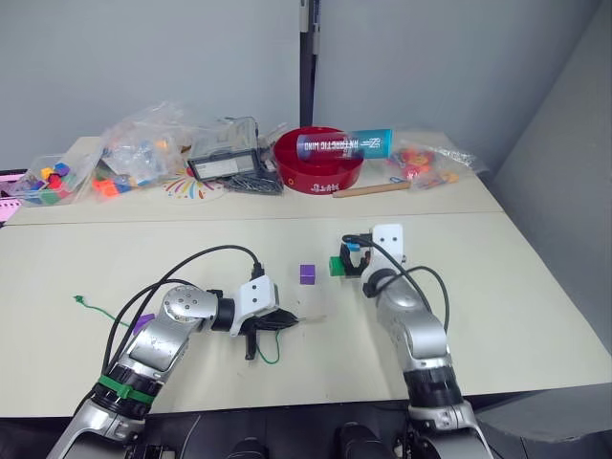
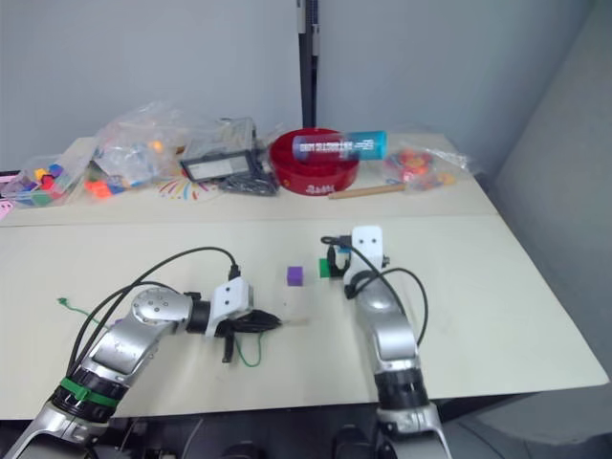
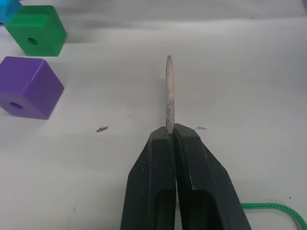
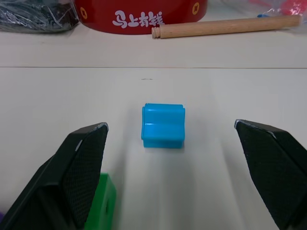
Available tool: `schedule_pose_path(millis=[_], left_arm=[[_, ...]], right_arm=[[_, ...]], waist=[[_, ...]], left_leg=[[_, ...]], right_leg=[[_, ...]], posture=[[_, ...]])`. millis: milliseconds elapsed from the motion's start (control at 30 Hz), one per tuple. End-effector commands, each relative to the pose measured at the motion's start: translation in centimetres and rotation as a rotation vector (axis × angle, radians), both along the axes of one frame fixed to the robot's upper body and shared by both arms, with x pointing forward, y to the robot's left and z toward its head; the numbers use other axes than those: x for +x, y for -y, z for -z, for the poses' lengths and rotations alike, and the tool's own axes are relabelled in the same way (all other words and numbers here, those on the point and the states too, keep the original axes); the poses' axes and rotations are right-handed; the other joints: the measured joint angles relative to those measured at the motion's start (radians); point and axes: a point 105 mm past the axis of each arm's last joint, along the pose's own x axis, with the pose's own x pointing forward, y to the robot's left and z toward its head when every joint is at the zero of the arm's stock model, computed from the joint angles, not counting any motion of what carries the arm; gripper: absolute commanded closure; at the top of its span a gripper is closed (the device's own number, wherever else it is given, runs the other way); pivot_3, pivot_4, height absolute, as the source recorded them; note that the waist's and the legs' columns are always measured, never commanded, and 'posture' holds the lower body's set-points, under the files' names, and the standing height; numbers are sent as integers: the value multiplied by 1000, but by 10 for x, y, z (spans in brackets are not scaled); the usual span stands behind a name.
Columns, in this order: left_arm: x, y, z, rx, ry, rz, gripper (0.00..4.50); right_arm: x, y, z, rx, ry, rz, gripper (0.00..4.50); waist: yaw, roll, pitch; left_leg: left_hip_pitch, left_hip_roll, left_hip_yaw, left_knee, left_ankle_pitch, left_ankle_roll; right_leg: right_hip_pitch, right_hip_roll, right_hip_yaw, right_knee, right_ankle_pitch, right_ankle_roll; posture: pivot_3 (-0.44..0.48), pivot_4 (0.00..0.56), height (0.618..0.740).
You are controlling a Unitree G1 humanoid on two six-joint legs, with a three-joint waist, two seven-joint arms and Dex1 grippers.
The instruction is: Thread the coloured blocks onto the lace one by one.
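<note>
My left gripper (image 3: pixel 170 130) is shut on the lace, and the stiff pale tip (image 3: pixel 169 91) sticks out past its fingers, low over the table. The green string (image 1: pixel 271 356) loops below the gripper, and its far end (image 1: pixel 82 303) lies at the left. A purple block (image 1: pixel 307 273) and a dark green block (image 1: pixel 337 266) sit mid-table, ahead of the tip. My right gripper (image 1: pixel 355 259) stands open just right of the green block. A light blue block (image 4: pixel 163 125) lies on the table ahead of its fingers. Another purple block (image 1: pixel 143 323) rests beside my left forearm.
At the back of the table stand a red bowl (image 1: pixel 318 163) with a blue tube (image 1: pixel 344 145) across it, a wooden stick (image 4: pixel 225 26), a black device (image 1: pixel 226 163) and clear bags of toy pieces (image 1: pixel 134 153). Black cables (image 1: pixel 206 256) arch over my left arm.
</note>
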Motion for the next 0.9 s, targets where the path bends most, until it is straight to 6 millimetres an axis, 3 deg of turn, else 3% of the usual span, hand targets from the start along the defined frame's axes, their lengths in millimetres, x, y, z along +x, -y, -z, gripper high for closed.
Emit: schedule_pose_path(millis=[33, 300, 667, 867, 900], left_arm=[[-2, 3, -9, -17, 30, 14, 4500], [-1, 2, -9, -15, 35, 3, 4500], [-2, 1, -9, -17, 35, -12, 4500], [-3, 0, -8, -17, 32, -14, 4500], [-3, 0, -8, -17, 31, -15, 4500]], right_arm=[[8, 0, -8, 11, 2, -5, 24], [19, -11, 4, 12, -56, -19, 24], [36, 0, 9, 20, -119, 44, 24], [37, -3, -1, 47, -103, 28, 1830], [36, -3, -4, 53, -97, 22, 1830]], waist=[[-1, 0, 0], [-4, 0, 0], [-4, 0, 0], [-4, 0, 0], [-4, 0, 0]], left_leg=[[0, 0, 0, 0, 0, 0], [0, 0, 0, -2, 0, 0], [0, 0, 0, -2, 0, 0], [0, 0, -1, -2, 0, 0], [0, 0, 0, -2, 0, 0]], right_leg=[[0, 0, 0, 0, 0, 0], [-1, 0, 0, 0, 0, 0], [-1, -1, 0, 0, 0, 0], [-1, -1, 0, 0, 0, 0], [-1, -1, 0, 0, 0, 0]], posture=[[0, 150, 740], [0, 150, 740], [0, 150, 740], [0, 150, 740], [0, 150, 740]])
